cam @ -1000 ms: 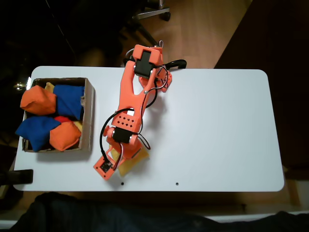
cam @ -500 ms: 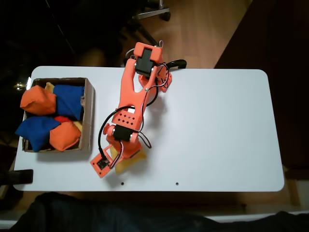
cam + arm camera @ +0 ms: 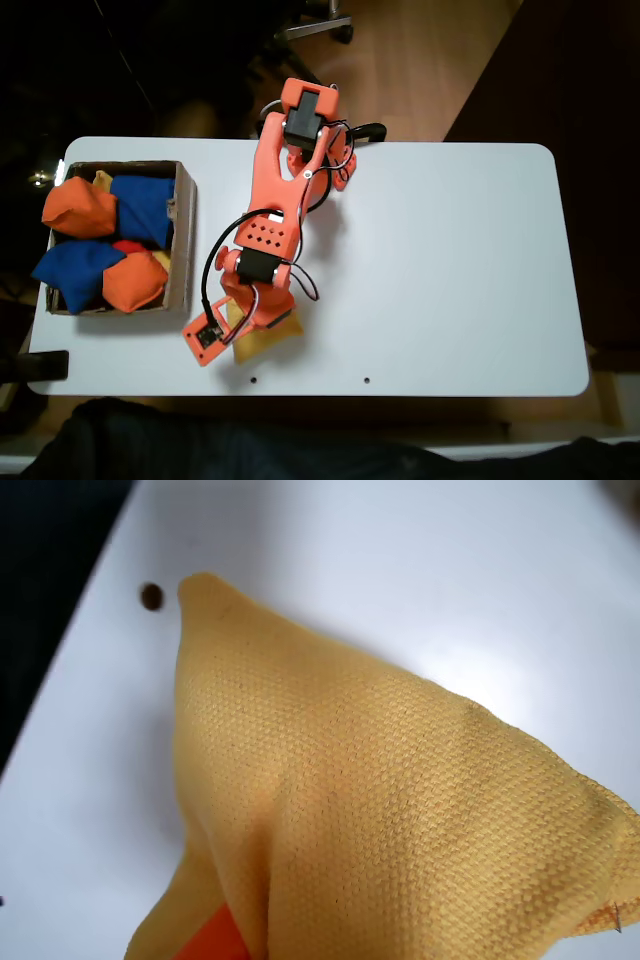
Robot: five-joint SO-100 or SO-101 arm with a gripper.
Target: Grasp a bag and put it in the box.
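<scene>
The yellow bag (image 3: 264, 338) is near the table's front edge in the fixed view, partly under my orange gripper (image 3: 248, 324). In the wrist view the bag (image 3: 380, 800) is very close, and its fabric is bunched around an orange fingertip (image 3: 207, 942) at the bottom edge. My gripper is shut on the bag. I cannot tell if the bag still touches the table. The brown cardboard box (image 3: 184, 240) stands at the table's left end, a short way left of the gripper. It holds orange and blue bean bags.
The white table (image 3: 440, 260) stretches bare to the right of the arm. The arm's base (image 3: 305, 120) sits at the far edge. Two small dark holes (image 3: 253, 380) mark the front edge. A dark clamp (image 3: 40, 365) grips the front left corner.
The gripper has turned and risen a little, and the yellow bag has moved with it.
</scene>
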